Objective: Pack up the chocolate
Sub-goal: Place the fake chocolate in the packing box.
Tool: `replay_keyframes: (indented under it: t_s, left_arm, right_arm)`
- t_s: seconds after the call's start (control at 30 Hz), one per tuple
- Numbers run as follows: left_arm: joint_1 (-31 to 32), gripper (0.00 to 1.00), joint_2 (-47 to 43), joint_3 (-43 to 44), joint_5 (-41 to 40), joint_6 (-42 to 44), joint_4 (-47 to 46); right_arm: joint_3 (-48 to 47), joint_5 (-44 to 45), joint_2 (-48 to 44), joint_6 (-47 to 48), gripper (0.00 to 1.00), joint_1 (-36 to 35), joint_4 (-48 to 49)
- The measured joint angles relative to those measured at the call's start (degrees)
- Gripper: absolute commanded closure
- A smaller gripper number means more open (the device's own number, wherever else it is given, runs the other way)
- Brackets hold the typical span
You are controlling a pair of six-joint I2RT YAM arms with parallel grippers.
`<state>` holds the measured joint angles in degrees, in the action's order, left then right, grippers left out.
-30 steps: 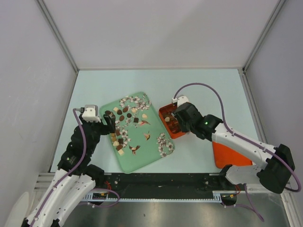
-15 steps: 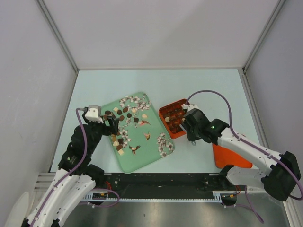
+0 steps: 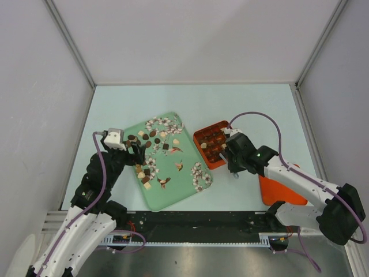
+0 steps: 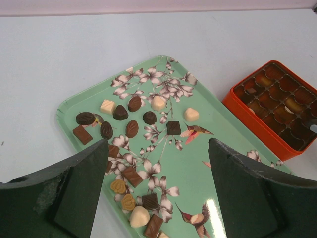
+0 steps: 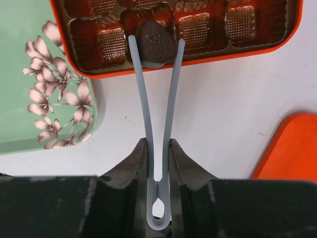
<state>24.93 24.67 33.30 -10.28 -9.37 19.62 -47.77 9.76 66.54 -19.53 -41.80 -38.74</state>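
Note:
Several chocolate pieces (image 4: pixel 132 129), dark, tan and cream, lie scattered on the green floral tray (image 4: pixel 223 144). My left gripper (image 4: pixel 158 148) hangs open above the tray's left part (image 3: pixel 137 153), with nothing between its fingers. My right gripper (image 5: pixel 158 148) is shut on grey tweezers (image 5: pixel 157 124). The tweezer tips pinch a dark heart-shaped chocolate (image 5: pixel 156 43) over a cell at the near edge of the orange box (image 5: pixel 198 25). From above, the right gripper (image 3: pixel 230 156) sits just right of the box (image 3: pixel 210 147). A few box cells hold pieces (image 4: pixel 292 104).
The orange lid (image 3: pixel 279 190) lies on the table partly under my right arm, and its corner shows in the right wrist view (image 5: pixel 292 148). The tray's corner (image 5: pixel 29 124) is close to the left of the tweezers. White walls enclose the table.
My right gripper has drawn back from over the box to its right near side, and the tweezers now reach in from there. My left gripper has shifted slightly over the tray.

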Motion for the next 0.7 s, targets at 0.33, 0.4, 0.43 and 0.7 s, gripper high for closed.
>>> replay_keyframes:
  t_s: [0.33, 0.4, 0.43, 0.7]
  left_arm:
    - [0.00, 0.14, -0.09, 0.00, 0.00, 0.37, -0.11]
    - [0.00, 0.14, -0.09, 0.00, 0.00, 0.39, -0.17]
    - [0.00, 0.14, -0.09, 0.00, 0.00, 0.39, -0.20]
    - [0.00, 0.14, -0.09, 0.00, 0.00, 0.39, -0.20]
  right_arm:
    - [0.98, -1.49, 0.76, 0.31, 0.75, 0.79, 1.79]
    - [1.05, -1.68, 0.79, 0.31, 0.74, 0.79, 1.92]
    - [1.05, -1.70, 0.81, 0.33, 0.74, 0.79, 1.99]
    - [1.05, -1.88, 0.98, 0.33, 0.71, 0.79, 2.19]
